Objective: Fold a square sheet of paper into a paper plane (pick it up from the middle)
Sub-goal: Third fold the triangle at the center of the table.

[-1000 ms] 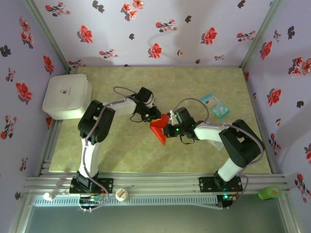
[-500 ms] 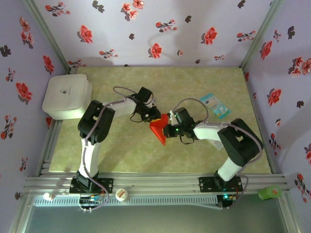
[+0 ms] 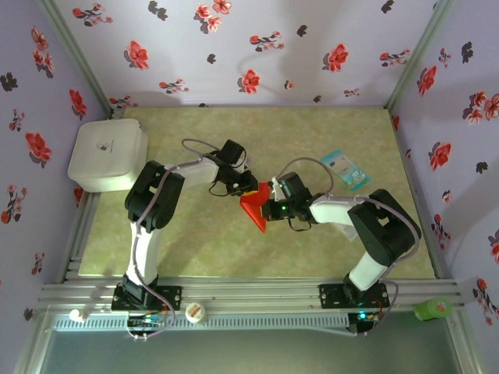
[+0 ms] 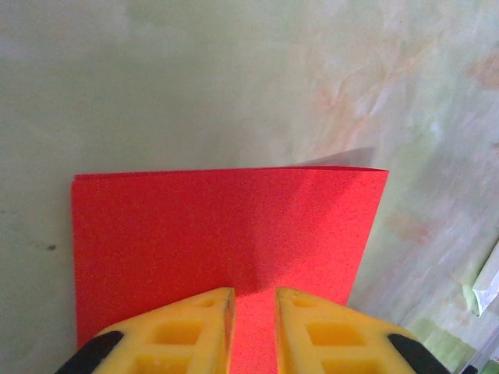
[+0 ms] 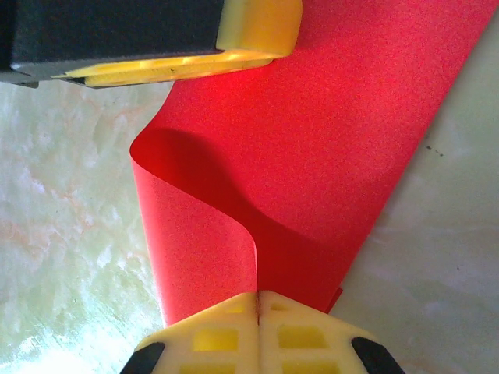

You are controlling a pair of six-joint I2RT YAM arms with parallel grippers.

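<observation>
Hardly anything has been moved since a moment ago; just the right arm's elbow has been swung a little to the left.

From above, the red paper is seen in the middle of the table. It is touched by the left hand and the right hand. A blue and white packet is lying well apart, off to the right.

From the left wrist, the red paper is seen spread out over the table. The left hand is held narrow, with its fingers a little apart and red paper seen in the gap.

From the right wrist, the right hand is squeezed tight on a curled-up edge of the red paper. One of the left hand's fingers is seen on the paper's far end.
</observation>
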